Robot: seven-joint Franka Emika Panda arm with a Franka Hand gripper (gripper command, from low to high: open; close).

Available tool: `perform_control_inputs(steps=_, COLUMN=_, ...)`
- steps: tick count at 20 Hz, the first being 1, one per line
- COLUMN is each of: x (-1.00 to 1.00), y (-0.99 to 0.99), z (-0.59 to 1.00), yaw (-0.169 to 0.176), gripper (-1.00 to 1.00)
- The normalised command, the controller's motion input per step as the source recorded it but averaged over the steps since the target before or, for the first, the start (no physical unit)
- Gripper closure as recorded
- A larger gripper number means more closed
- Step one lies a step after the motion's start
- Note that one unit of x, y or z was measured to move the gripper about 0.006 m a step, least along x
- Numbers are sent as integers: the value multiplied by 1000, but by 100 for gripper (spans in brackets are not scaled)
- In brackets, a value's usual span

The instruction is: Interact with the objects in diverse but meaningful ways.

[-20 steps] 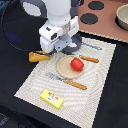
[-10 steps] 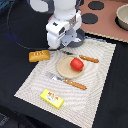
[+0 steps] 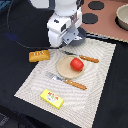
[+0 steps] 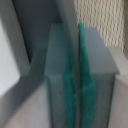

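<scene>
On the beige plate (image 3: 63,71) in the middle of the woven mat rests a red tomato (image 3: 76,64). The orange bread loaf (image 3: 39,55) lies off the mat's edge, toward the exterior view's left. An orange-handled knife (image 3: 86,58) lies behind the plate and an orange-handled fork (image 3: 70,82) in front of it. The yellow packet (image 3: 52,98) is near the mat's front. My gripper (image 3: 64,44) hangs above the mat's back edge, behind the plate. In the wrist view my gripper (image 4: 77,85) is shut, green pads (image 4: 69,95) closed on the thin rim of a grey round item.
A brown stove board with black burners (image 3: 90,18) lies at the back, and a grey pot (image 3: 122,17) stands on it at the exterior view's right. The grey round item (image 3: 80,35) is partly hidden behind my gripper. A black cable (image 3: 15,35) loops over the dark table.
My gripper has drifted a little toward the back and the exterior view's right, away from the bread loaf. The objects on the mat have not moved.
</scene>
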Motion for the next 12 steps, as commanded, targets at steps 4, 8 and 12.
perform_control_inputs(steps=4, x=747, y=206, z=783, yaw=0, gripper=100)
perform_control_inputs(steps=8, x=831, y=244, z=897, yaw=0, gripper=100)
perform_control_inputs(steps=12, x=744, y=294, z=937, yaw=0, gripper=100)
